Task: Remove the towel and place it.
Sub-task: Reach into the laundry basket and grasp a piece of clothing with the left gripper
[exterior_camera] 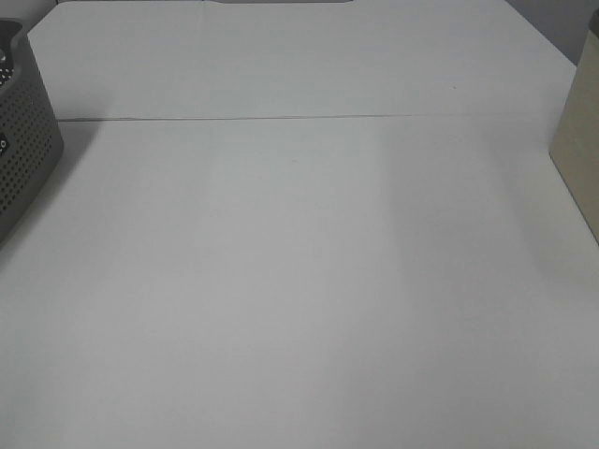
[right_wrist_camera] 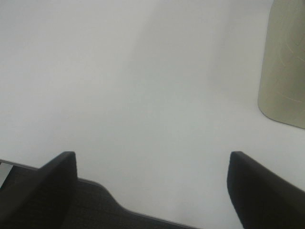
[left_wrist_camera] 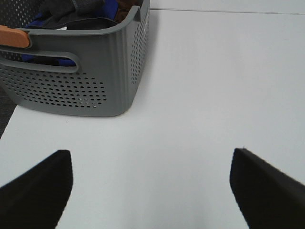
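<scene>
The towel point(left_wrist_camera: 71, 12) shows only in the left wrist view, as dark bunched cloth inside a grey perforated basket point(left_wrist_camera: 95, 71), mixed with bright blue and brown fabric. My left gripper point(left_wrist_camera: 150, 152) hovers over bare white table a short way from the basket's side, open, with nothing between its black fingers point(left_wrist_camera: 38, 191). My right gripper point(right_wrist_camera: 152, 153) is open and empty too, above the table near its edge. Neither gripper appears in the exterior high view, where the basket point(exterior_camera: 23, 150) sits at the far left edge.
A beige container point(exterior_camera: 580, 140) stands at the table's right edge, and in the right wrist view this beige container point(right_wrist_camera: 286, 62) is off to one side of my right gripper. An orange handle point(left_wrist_camera: 14, 37) sits on the basket's rim. A seam point(exterior_camera: 281, 119) crosses the white table point(exterior_camera: 299, 281).
</scene>
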Robot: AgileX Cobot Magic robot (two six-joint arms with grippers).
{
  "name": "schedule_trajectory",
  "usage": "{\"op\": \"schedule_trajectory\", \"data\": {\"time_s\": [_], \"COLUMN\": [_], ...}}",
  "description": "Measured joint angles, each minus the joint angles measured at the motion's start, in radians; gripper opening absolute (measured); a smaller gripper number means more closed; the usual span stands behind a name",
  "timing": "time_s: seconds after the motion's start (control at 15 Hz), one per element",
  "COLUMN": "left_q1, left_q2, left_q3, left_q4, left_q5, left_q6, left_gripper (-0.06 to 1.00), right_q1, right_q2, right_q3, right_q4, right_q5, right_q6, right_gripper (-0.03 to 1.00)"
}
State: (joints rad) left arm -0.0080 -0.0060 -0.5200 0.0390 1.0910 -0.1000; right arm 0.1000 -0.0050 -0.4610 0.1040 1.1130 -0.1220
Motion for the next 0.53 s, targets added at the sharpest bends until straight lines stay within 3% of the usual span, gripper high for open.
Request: {"op": "schedule_trajectory", "data": {"time_s": [0.53], "left_q1": [0.000], "left_q2": [0.000], "left_q3": [0.000], "left_q4": [0.000], "left_q5": [0.000], "left_q6": [0.001], "left_gripper": [0.84], "right_q1": [0.000], "right_q2": [0.000], "right_q3": [0.000], "right_q4": [0.000], "right_q5": [0.000], "right_q6": [0.000], "right_gripper": [0.82]}}
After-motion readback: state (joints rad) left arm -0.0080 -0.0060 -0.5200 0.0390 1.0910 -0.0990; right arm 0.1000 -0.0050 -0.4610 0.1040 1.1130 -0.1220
